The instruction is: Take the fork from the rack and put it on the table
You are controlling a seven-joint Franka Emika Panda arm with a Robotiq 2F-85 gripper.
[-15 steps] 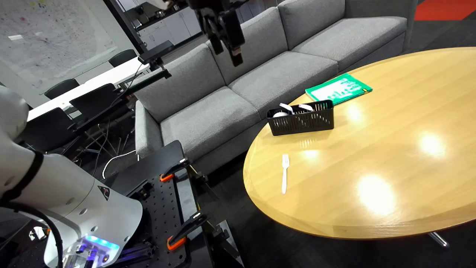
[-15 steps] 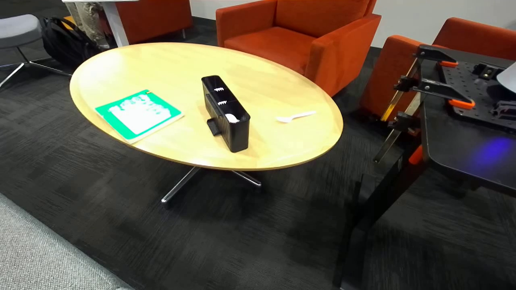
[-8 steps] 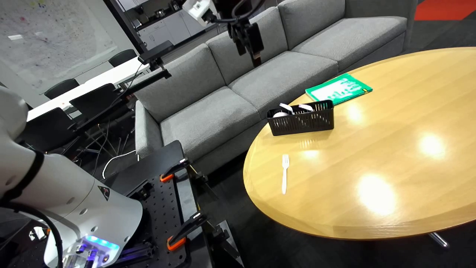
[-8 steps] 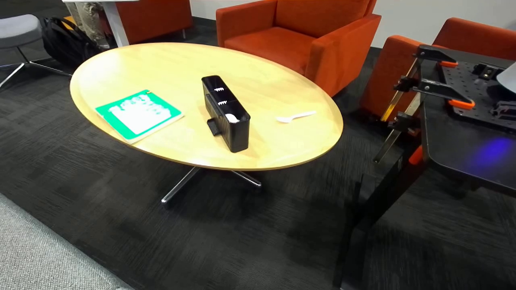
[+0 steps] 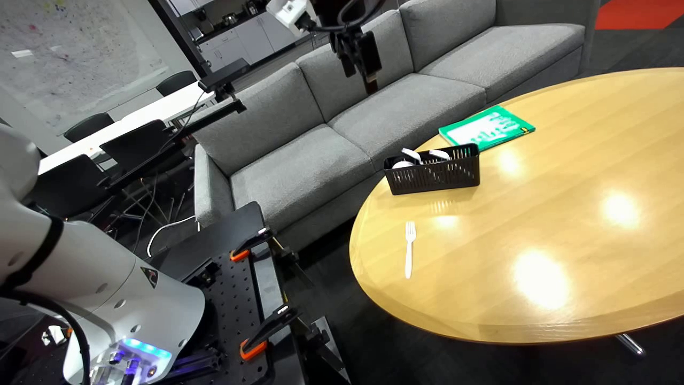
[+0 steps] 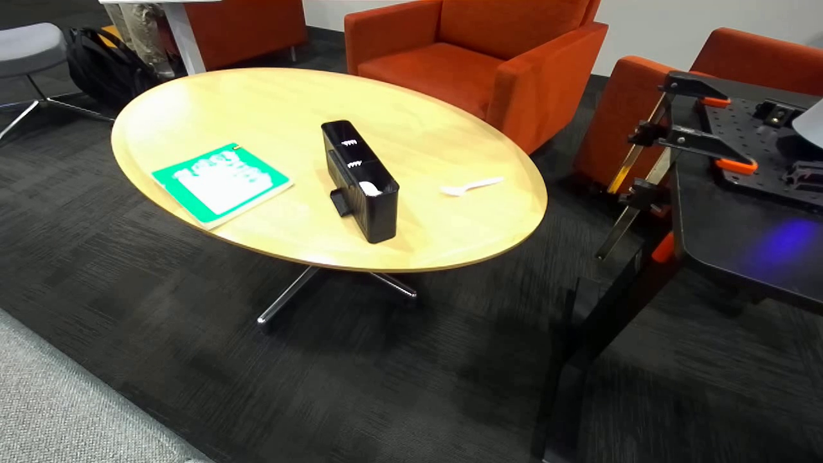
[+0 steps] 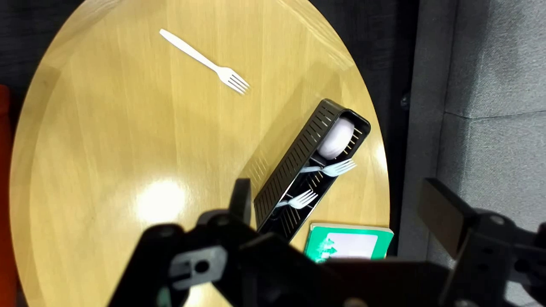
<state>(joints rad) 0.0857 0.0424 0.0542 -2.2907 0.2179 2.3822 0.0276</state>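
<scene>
The black rack [image 5: 433, 176] stands on the round wooden table [image 5: 481, 256] and shows in both exterior views [image 6: 376, 215]. In the wrist view two white forks rest in the rack [image 7: 309, 132]: an upper fork [image 7: 339, 168] with its tines over the rim, and a lower fork [image 7: 303, 199]. A further white fork [image 7: 196, 55] lies flat on the table; it also shows in both exterior views [image 5: 410, 250] [image 6: 472, 186]. My gripper [image 7: 337, 200] is open and empty, its fingers [image 7: 441, 213] wide apart. It hangs high above the table, over the sofa in an exterior view [image 5: 359, 80].
A white rounded object [image 7: 337, 138] sits in the rack's end compartment. A green-and-white book [image 7: 349, 241] lies beside the rack. The grey sofa [image 5: 406, 107] runs along the table's edge. An orange armchair [image 6: 437, 71] stands on the opposite side.
In an exterior view my gripper has moved to the right over the sofa, mostly in the first half second, and barely since. The rack, forks and book have not moved.
</scene>
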